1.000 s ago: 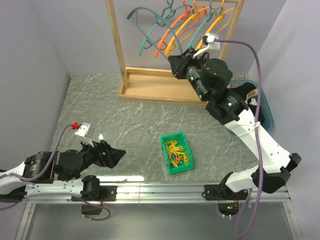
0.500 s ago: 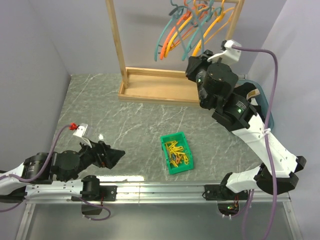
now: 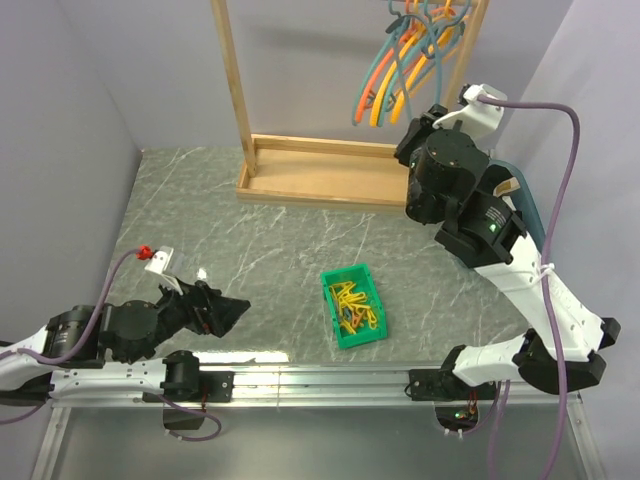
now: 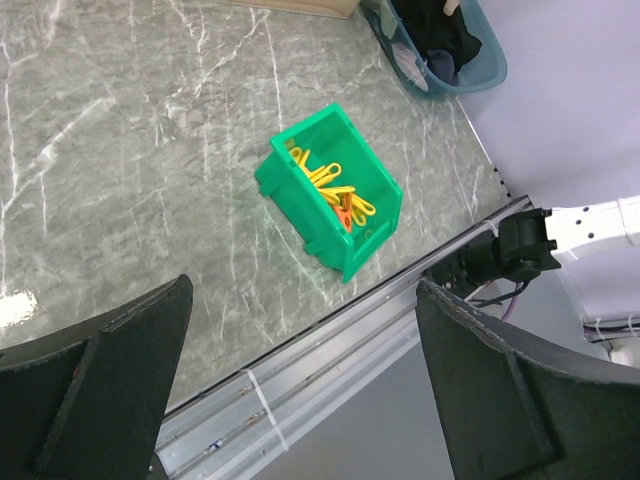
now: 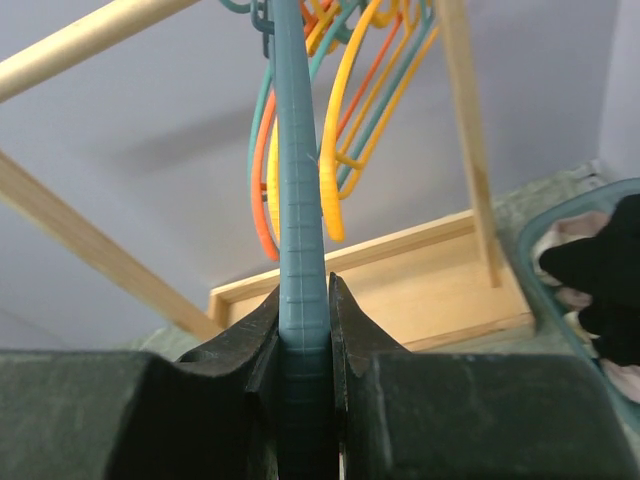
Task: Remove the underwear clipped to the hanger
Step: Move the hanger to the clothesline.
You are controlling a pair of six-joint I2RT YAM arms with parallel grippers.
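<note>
pinching teal hanger point(image 5: 299, 190): right end effector point(image 5: 303, 325); left end effector point(image 4: 305, 335) wide; underwear point(image 4: 448, 36) perhaps basketed.

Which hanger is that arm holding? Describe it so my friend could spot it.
Look at the wooden rack at the far edge of the table, where a bunch of curved plastic hangers dangles from the top rail. It is the teal hanger pinched edge-on in the right pincer; the orange, yellow and other teal ones hang free.
</note>
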